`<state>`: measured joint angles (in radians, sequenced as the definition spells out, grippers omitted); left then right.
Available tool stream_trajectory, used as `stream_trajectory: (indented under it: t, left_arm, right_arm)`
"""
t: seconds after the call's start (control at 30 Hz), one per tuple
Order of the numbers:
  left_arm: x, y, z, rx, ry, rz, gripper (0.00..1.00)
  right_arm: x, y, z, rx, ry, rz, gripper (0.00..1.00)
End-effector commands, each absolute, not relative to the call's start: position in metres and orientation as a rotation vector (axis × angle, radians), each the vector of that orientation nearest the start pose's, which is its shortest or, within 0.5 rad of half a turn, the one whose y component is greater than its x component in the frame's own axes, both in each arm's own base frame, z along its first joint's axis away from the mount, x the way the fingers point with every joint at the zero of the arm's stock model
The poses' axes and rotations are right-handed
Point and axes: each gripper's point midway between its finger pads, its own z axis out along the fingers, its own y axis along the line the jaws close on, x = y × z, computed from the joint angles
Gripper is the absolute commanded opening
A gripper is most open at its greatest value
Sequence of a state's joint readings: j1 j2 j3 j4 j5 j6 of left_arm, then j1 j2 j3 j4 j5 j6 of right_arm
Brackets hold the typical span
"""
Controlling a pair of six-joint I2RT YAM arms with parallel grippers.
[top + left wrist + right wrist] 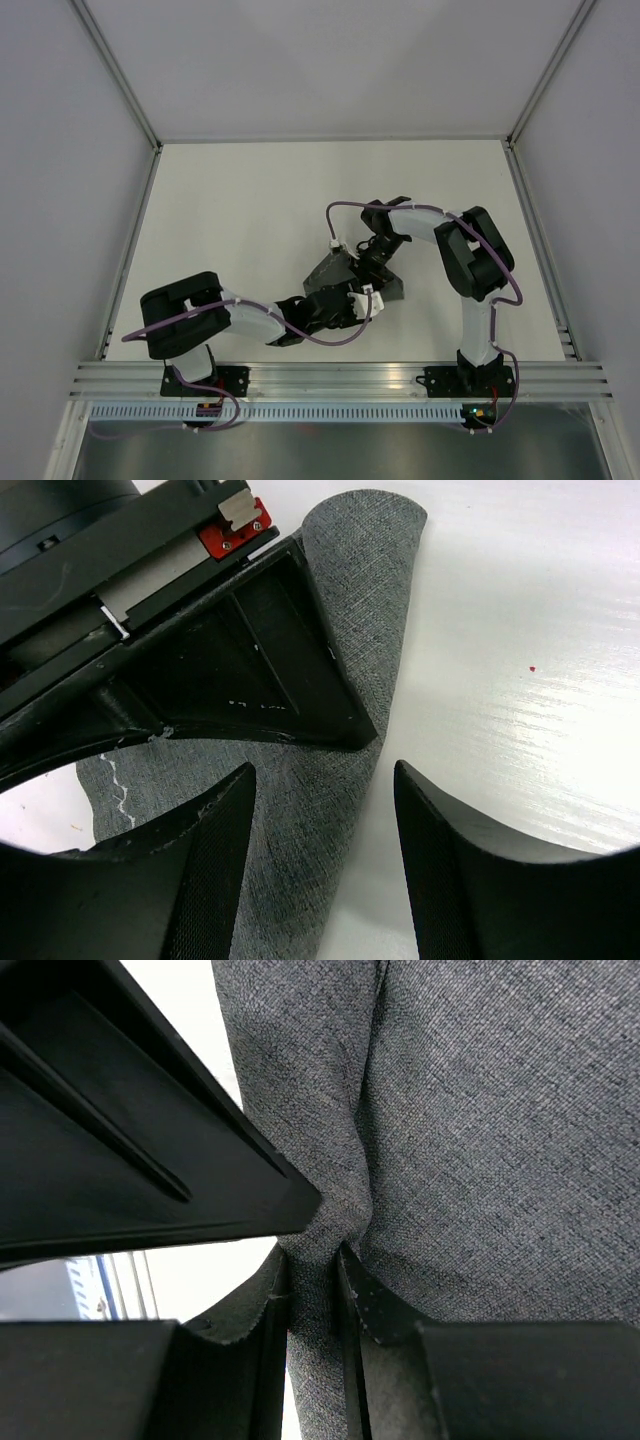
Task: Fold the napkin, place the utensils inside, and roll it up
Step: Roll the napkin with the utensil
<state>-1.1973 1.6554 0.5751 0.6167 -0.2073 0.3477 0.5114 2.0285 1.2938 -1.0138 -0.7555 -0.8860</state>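
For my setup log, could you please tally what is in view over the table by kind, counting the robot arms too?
Napkin: 1
Robot arms: 2 (left arm, right arm)
Total: 3

Looked like a robotics lab test cell. White table (pixel 250 200) was boxed in by plain grey panels (pixel 60 150) on aluminium posts (pixel 115 70). An aluminium rail (pixel 340 380) ran along the table's near edge.
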Motion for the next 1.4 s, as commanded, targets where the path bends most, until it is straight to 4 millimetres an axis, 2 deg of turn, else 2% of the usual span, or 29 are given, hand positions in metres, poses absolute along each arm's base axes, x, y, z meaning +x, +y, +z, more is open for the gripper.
stream_trajectory:
  t: [0.0, 0.33, 0.43, 0.53, 0.6, 0.63, 0.67, 0.83, 0.87, 1.0, 1.17, 1.2, 1.27, 1.3, 1.37]
  left_arm:
    - [0.202, -0.382, 0.061, 1.323, 1.448, -0.327, 0.63]
    - [0.203, -0.385, 0.041, 1.373, 1.460, -0.299, 0.63]
    - [0.202, -0.387, 0.036, 1.397, 1.472, -0.301, 0.59]
    - [0.199, -0.387, 0.031, 1.416, 1.489, -0.311, 0.51]
    - [0.197, -0.387, 0.029, 1.417, 1.501, -0.328, 0.39]
    - [0.195, -0.386, 0.027, 1.425, 1.510, -0.331, 0.29]
    - [0.193, -0.386, 0.025, 1.423, 1.522, -0.343, 0.24]
    - [0.181, -0.386, 0.017, 1.448, 1.572, -0.415, 0.04]
    - [0.181, -0.386, 0.015, 1.446, 1.583, -0.418, 0.03]
    - [0.171, -0.383, 0.006, 1.450, 1.627, -0.487, 0.02]
    - [0.162, -0.377, -0.006, 1.429, 1.711, -0.573, 0.02]
    - [0.157, -0.377, -0.008, 1.440, 1.722, -0.609, 0.02]
    - [0.156, -0.376, -0.009, 1.424, 1.755, -0.651, 0.02]
    - [0.152, -0.376, -0.010, 1.430, 1.763, -0.686, 0.02]
    - [0.154, -0.373, -0.011, 1.393, 1.802, -0.737, 0.02]
  right_arm:
    - [0.195, 0.187, -0.036, -1.984, 2.458, 1.026, 0.02]
    - [0.197, 0.186, -0.034, -1.972, 2.466, 1.047, 0.02]
    - [0.199, 0.186, -0.032, -1.958, 2.466, 1.055, 0.03]
    - [0.203, 0.188, -0.029, -1.935, 2.459, 1.062, 0.06]
    - [0.207, 0.191, -0.025, -1.913, 2.453, 1.076, 0.12]
    - [0.209, 0.191, -0.023, -1.904, 2.450, 1.084, 0.14]
    - [0.209, 0.192, -0.021, -1.899, 2.447, 1.092, 0.15]
    - [0.221, 0.200, 0.003, -1.832, 2.401, 1.123, 0.32]
    - [0.222, 0.200, 0.004, -1.818, 2.404, 1.131, 0.33]
    - [0.238, 0.205, 0.031, -1.732, 2.349, 1.127, 0.43]
    - [0.257, 0.205, 0.068, -1.603, 2.289, 1.106, 0.46]
    - [0.268, 0.202, 0.080, -1.559, 2.260, 1.078, 0.47]
    - [0.277, 0.197, 0.091, -1.494, 2.262, 1.051, 0.48]
    - [0.288, 0.190, 0.099, -1.442, 2.245, 1.006, 0.48]
    - [0.300, 0.181, 0.104, -1.376, 2.235, 0.954, 0.48]
